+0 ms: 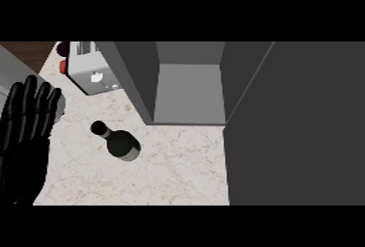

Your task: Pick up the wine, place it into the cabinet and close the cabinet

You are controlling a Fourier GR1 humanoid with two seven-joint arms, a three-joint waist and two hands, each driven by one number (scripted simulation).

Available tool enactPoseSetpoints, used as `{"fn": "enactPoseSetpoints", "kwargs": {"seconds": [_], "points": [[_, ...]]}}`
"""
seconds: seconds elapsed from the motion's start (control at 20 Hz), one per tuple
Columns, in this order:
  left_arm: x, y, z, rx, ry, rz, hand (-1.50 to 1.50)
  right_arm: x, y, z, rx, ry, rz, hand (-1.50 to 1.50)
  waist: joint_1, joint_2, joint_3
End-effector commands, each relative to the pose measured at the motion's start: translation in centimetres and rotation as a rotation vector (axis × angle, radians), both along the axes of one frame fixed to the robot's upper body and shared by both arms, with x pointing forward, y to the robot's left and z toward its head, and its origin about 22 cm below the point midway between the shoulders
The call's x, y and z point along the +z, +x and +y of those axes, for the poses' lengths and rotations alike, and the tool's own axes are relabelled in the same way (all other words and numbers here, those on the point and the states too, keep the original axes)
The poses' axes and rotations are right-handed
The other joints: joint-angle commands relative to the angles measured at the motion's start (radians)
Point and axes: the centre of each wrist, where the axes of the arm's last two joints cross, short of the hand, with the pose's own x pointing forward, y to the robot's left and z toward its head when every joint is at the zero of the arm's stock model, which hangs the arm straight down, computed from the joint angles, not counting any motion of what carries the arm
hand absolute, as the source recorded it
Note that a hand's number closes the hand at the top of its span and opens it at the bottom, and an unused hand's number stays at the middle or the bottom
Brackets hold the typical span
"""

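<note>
A dark wine bottle [118,141] stands upright on the pale marble counter [171,173], seen from above with its neck toward the upper left. Behind it to the right, the grey cabinet [187,91] stands with its inside showing; its open door [299,125] fills the view's right side. My left hand [27,120] shows at the left edge, black, fingers straight and pointing up, resting well to the left of the bottle and not touching it. My right hand does not show anywhere.
A white toaster [92,72] sits at the back left beside the cabinet's left wall. A small red thing [63,66] lies left of it. A strip of dark wood floor [28,50] shows at top left.
</note>
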Motion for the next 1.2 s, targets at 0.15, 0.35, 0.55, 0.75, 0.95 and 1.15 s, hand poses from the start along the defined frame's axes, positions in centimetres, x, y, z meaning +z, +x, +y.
{"fn": "enactPoseSetpoints", "kwargs": {"seconds": [0.15,0.35,0.55,0.75,0.95,1.15], "points": [[-2.2,-1.7,-6.3,0.134,0.055,-0.033,-1.5,-0.6,-1.4,-0.2,0.063,0.017,0.02,-1.5,-0.01,-0.01,0.014],[-2.8,-1.3,-8.5,0.098,-0.183,0.16,-1.5,-0.7,-3.2,0.8,0.329,0.002,0.163,-1.5,-0.028,-0.011,0.012],[-2.4,0.0,-12.5,0.116,-0.207,0.133,-1.5,1.2,-5.4,-0.2,0.333,-0.027,0.195,-1.5,-0.026,-0.008,0.013],[-1.9,-0.7,-15.5,0.103,-0.199,0.114,-1.5,2.5,-7.6,-0.8,0.326,-0.016,0.195,-1.5,-0.02,-0.009,0.013],[0.6,-1.5,-18.0,0.084,-0.241,0.113,-1.5,4.1,-6.8,-0.7,0.33,-0.01,0.19,-1.5,-0.013,-0.009,0.014],[2.5,-0.2,-18.5,0.108,-0.244,0.084,-1.5,5.5,-7.6,-0.4,0.322,-0.014,0.206,-1.5,-0.013,-0.009,0.014]]}}
